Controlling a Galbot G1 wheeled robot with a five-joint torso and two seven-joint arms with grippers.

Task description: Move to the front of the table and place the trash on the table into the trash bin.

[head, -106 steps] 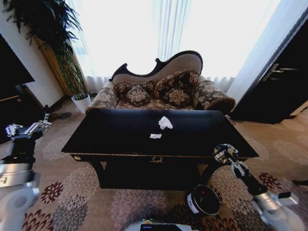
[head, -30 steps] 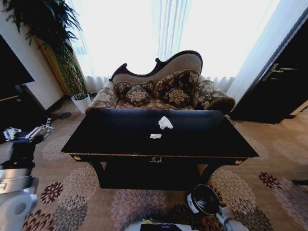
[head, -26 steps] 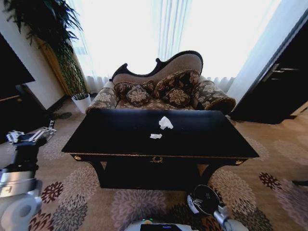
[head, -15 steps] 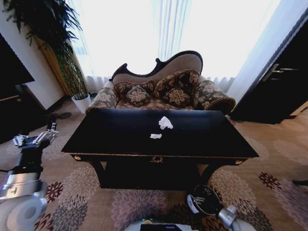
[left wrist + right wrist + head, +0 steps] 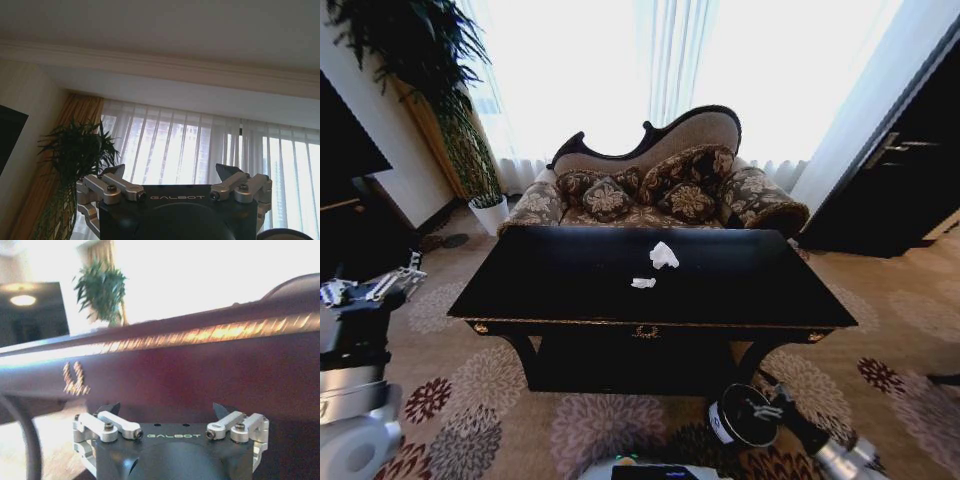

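Your robot faces the black desk (image 5: 570,290), right arm low.
Crumpled tissue (image 5: 663,255) and paper scrap (image 5: 643,283) lie mid-desk; right end effector (image 5: 757,409), spread wide, sits over the trash bin (image 5: 725,428); left end effector (image 5: 365,290), wide, empty, left of desk.

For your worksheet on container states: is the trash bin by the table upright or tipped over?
Upright: the trash bin stands on the carpet, its round mouth facing up, with the right gripper beside it.

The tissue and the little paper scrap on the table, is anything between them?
No. In the head view, just bare black table lies between the tissue and the scrap.
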